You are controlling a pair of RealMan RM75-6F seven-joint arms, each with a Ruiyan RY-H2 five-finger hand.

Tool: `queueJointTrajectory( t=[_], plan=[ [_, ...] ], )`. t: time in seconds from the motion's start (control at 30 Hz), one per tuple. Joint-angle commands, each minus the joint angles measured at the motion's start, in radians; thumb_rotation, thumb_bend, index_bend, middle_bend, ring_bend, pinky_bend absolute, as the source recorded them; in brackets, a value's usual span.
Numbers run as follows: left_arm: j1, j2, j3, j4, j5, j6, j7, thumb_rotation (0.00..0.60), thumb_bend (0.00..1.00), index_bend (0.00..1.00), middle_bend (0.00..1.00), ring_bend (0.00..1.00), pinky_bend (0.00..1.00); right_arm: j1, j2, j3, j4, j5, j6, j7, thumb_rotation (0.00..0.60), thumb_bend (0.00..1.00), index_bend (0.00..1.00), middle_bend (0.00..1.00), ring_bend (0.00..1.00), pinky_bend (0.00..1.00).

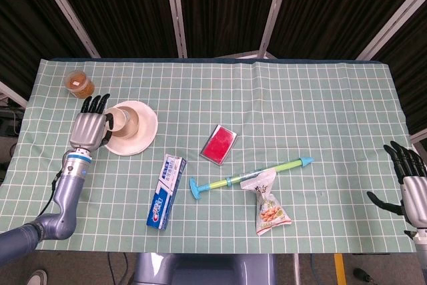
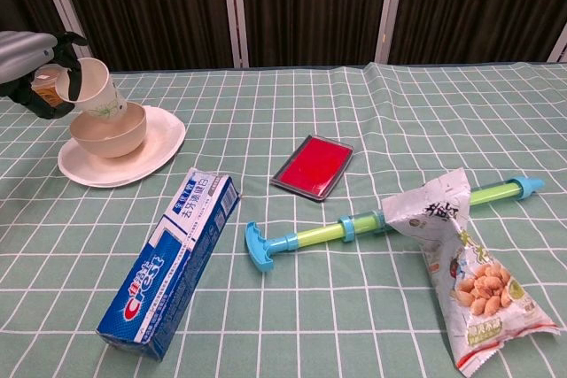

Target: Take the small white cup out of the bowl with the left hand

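Small white cup held tilted above the bowl

Small white cup (image 2: 89, 88), smooth and tapered, hangs just above the cream bowl (image 2: 111, 133), its long axis tilted, mouth facing left toward the left hand (image 2: 31, 59), whose dark fingers (image 2: 69, 66) pinch its rim. The bowl sits on a round white plate (image 2: 159, 143). The right hand (image 1: 412, 188) hovers with fingers spread at the checked tabletop's (image 1: 300, 111) edge.

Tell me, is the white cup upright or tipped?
Tipped: in the chest view the cup leans sideways in the left robot hand, above the bowl.
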Motion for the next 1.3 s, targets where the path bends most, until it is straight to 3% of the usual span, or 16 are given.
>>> queueJointTrajectory(
  t=[0.03,0.23,0.53,0.83,1.17,1.3],
  plan=[
    [0.062,0.119,0.056,-0.189,0.115,0.085,-0.03,0.6,0.5,0.6,0.0,0.0,0.0,-0.001,0.001,-0.001,-0.003,-0.004,0.003,-0.003,0.6,0.09,0.01,0.0,0.0,0.0],
    [0.12,0.232,0.155,-0.373,0.238,0.117,-0.029,0.6,0.5,0.6,0.0,0.0,0.0,-0.002,-0.002,-0.007,-0.011,-0.015,0.006,-0.017,0.6,0.09,0.01,0.0,0.0,0.0],
    [0.131,0.216,0.256,-0.406,0.336,0.065,0.02,0.6,0.5,0.6,0.0,0.0,0.0,-0.002,-0.003,-0.01,-0.019,-0.02,0.007,-0.029,0.6,0.09,0.01,0.0,0.0,0.0],
    [0.118,0.135,0.263,-0.361,0.292,-0.004,0.078,0.6,0.5,0.59,0.0,0.0,0.0,-0.002,0.0,-0.007,-0.017,-0.015,0.005,-0.023,0.6,0.09,0.01,0.0,0.0,0.0],
    [0.093,0.147,0.242,-0.411,0.157,-0.08,0.138,0.6,0.5,0.55,0.0,0.0,0.0,-0.003,0.003,-0.006,-0.017,-0.014,0.008,-0.016,0.6,0.09,0.01,0.0,0.0,0.0],
    [0.087,0.157,0.24,-0.426,0.136,-0.086,0.149,0.6,0.48,0.43,0.0,0.0,0.0,-0.004,0.003,-0.006,-0.018,-0.015,0.01,-0.016,0.6,0.09,0.01,0.0,0.0,0.0]
  ],
)
